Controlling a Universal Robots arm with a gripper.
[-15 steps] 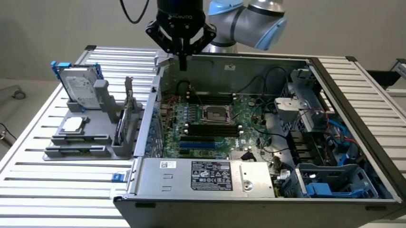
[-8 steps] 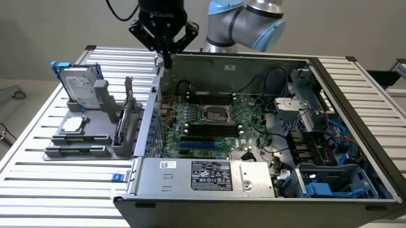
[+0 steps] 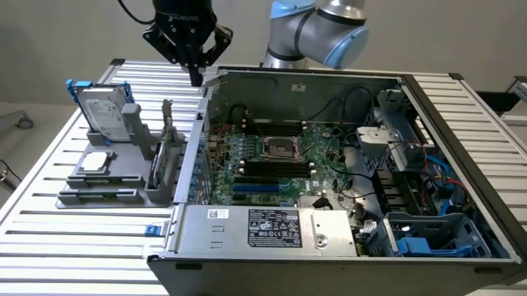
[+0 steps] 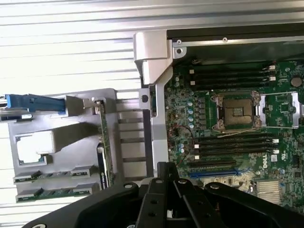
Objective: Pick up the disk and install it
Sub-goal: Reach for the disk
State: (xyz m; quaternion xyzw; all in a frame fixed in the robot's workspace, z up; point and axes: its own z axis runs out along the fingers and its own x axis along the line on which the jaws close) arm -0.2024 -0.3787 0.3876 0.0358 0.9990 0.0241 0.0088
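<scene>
The rectangular silver-grey metal disk [image 3: 105, 114], edged by a blue plastic carrier frame, stands on end in a grey plastic rack [image 3: 123, 198] on the exterior view's left. Its long axis is near vertical and its labelled face is toward the camera. The black gripper [image 3: 196, 77], fingers pressed together and empty, hangs apart from it above a corner of the open grey metal computer case [image 3: 329, 280].

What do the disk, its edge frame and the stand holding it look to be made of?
The disk looks like metal: a matte silver-grey casing with a white printed label. Its edge frame is probably plastic, going by the bright, uniform blue and the moulded tabs. The stand also seems plastic: dull grey with blocky slots. Whether it is moulded or printed cannot be told.
</scene>
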